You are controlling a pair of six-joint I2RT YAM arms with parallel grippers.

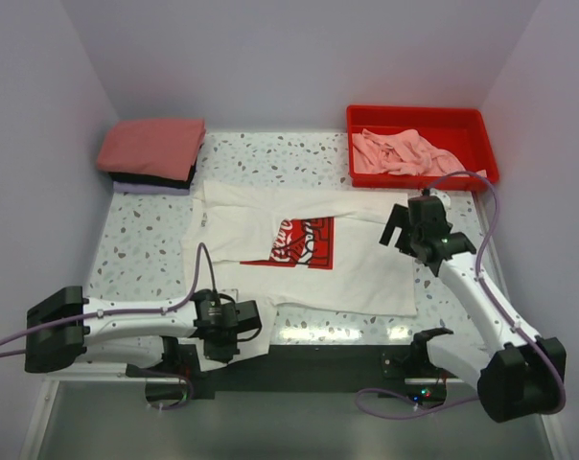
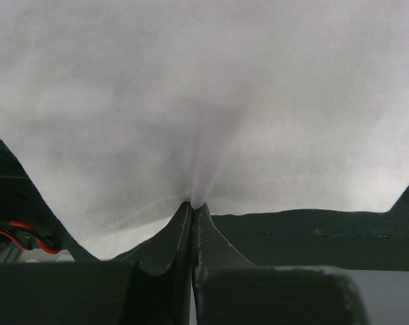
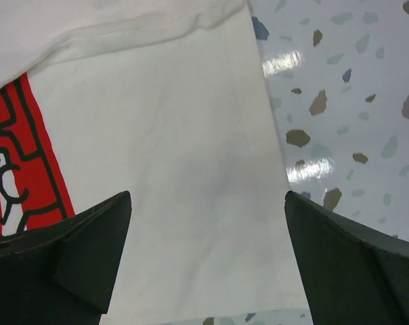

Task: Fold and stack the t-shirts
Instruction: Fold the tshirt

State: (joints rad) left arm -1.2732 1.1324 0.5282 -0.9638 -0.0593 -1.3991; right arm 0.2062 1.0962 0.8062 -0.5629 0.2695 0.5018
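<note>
Left wrist view: left gripper [image 2: 192, 207] clamped on the white tee [image 2: 204, 101] hem. Right gripper [image 3: 208, 198] hangs over the tee's right edge, jaws wide apart, table [image 3: 347, 95] alongside.

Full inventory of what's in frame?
white tee: 1, white with red print, partly folded mid-table
folded tees: 3 layers, salmon-red over black over lavender, far left corner
pink tees: count unclear, light pink, heaped in tray
tray: 1, red, far right corner
table: 1, speckled white
left gripper: shut on white tee's near hem
right gripper: open, above white tee's right edge
</note>
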